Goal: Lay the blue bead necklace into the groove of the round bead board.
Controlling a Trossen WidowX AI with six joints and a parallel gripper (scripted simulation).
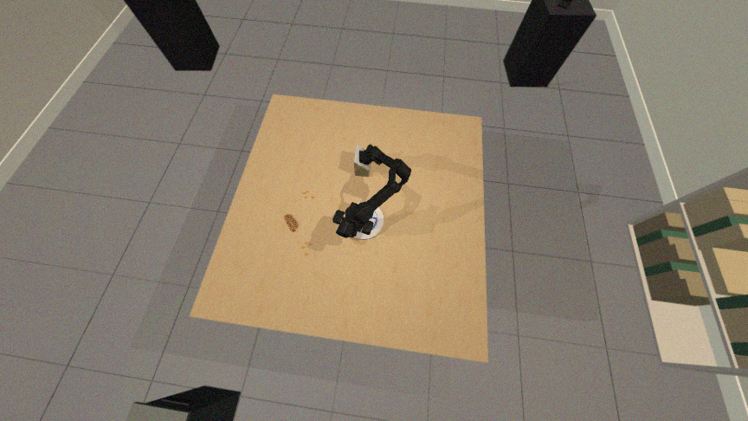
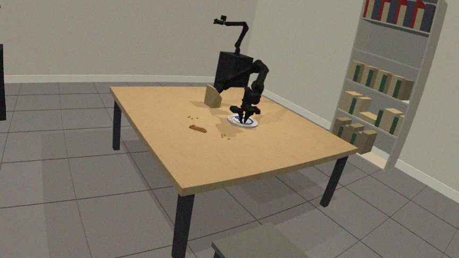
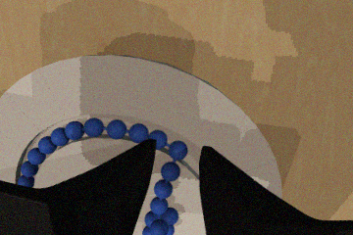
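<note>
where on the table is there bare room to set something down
The near half of the table, toward its front edge, is bare, as is the right side beyond the bead board. It is crowded around the gripper, orange beads and block.

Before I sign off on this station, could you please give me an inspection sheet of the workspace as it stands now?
Surface: wooden table, shadowed around the arm.
Job's things: blue bead necklace partly along the groove of the round bead board; a bunched stretch lies between the jaws.
Clutter: orange bead strand, loose orange beads, tan block.
Grippers: gripper over the board, jaws parted, gripping nothing.
Cables: nothing seen.
Surroundings: bookshelf, black pedestals, tiled floor.
</note>
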